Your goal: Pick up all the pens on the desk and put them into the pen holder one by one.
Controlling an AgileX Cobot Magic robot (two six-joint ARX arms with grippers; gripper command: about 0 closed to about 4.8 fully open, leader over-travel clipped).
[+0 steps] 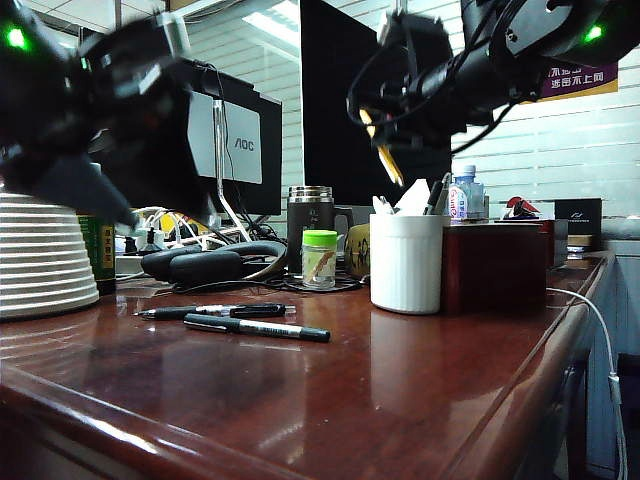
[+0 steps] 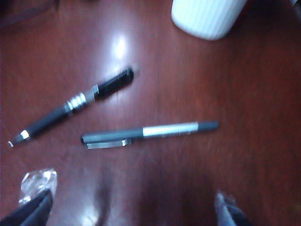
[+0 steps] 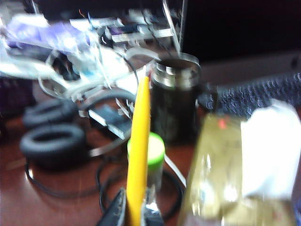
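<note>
Two pens (image 1: 240, 320) lie left of pen holder (image 1: 406, 264).

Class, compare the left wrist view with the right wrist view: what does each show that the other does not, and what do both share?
Left wrist only: two black pens lying apart, the white pen holder, and the open left gripper above them. Right wrist only: the right gripper shut on the yellow pen, plus headphones, a steel mug and a green-lidded jar. Both: the desk.

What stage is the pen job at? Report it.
Done: no task pen visibly in the pen holder. In hand: right gripper, raised over the holder, shut on the yellow pen. Left: two black pens on the desk, beneath the open left gripper.
</note>
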